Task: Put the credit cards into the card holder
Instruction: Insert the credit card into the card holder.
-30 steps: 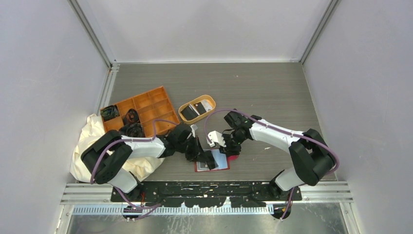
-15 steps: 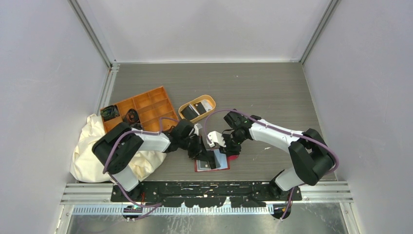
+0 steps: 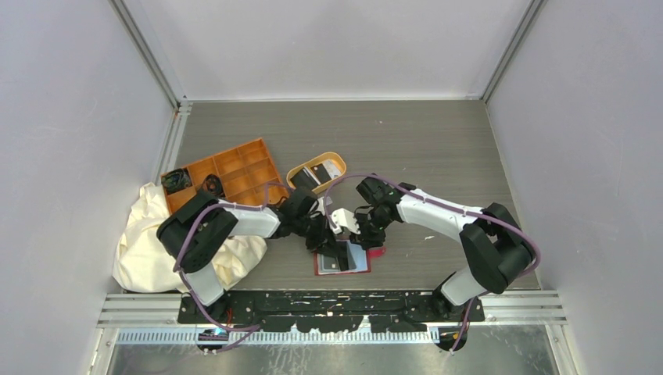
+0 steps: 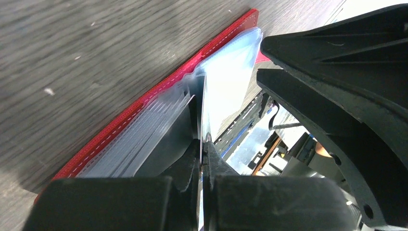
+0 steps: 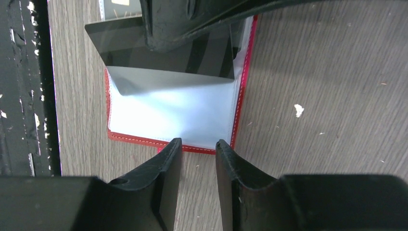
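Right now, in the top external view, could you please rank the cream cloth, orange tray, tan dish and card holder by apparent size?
1. Cream cloth, though partly hidden.
2. Orange tray.
3. Tan dish and card holder look alike; the holder is partly covered, so I won't rank them.

Bright, even overhead light casts soft shadows; glare whitens the card holder sleeves, and wrist-view foregrounds blur.

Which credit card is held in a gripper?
The black card pinched in the left gripper, at the open red card holder. The second dark card and the pale card lie loose in the tan dish.
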